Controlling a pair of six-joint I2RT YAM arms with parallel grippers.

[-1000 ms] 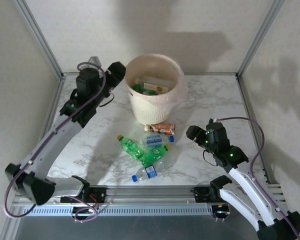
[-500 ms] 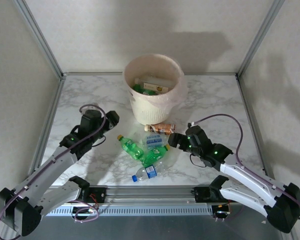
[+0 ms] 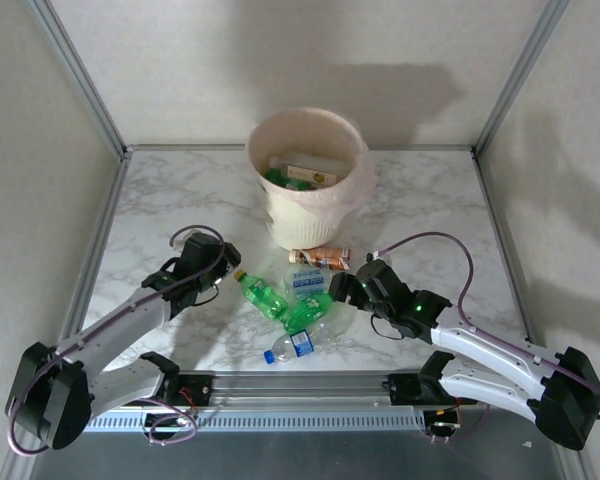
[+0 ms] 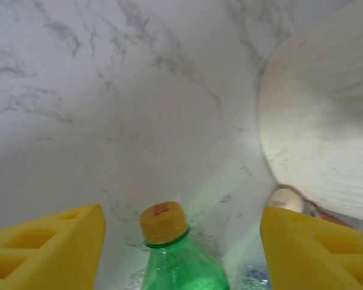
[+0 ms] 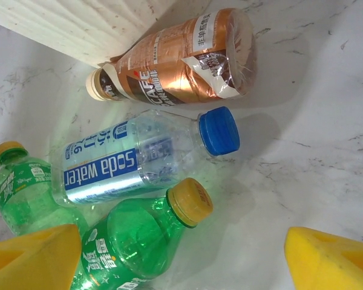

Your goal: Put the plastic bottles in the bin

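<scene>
Marble-patterned tabletop (image 3: 170,200). The cream bin (image 3: 280,215) stands at the far middle; green and pale-labelled items lie inside it, too small to sort. Five bottles lie on the tabletop in front of the bin. The copper-brown bottle (image 5: 181,57) is at the bin's foot, with the clear soda-water bottle (image 5: 139,163), blue-capped, just beside it. Nearer the arms are two green bottles, one (image 5: 139,235) against the soda-water bottle and the other (image 4: 175,266) to its left. A clear blue-labelled bottle (image 3: 292,345) lies nearest the arm bases. The left hand (image 3: 225,262) is low, its yellow fingers (image 4: 45,248) spread wide; the left green bottle's yellow cap sits between them, untouched. The right hand (image 3: 338,288) is spread too, its fingers (image 5: 333,257) over the other green bottle and pinching nothing; contact at its lower-left finger cannot be told.
</scene>
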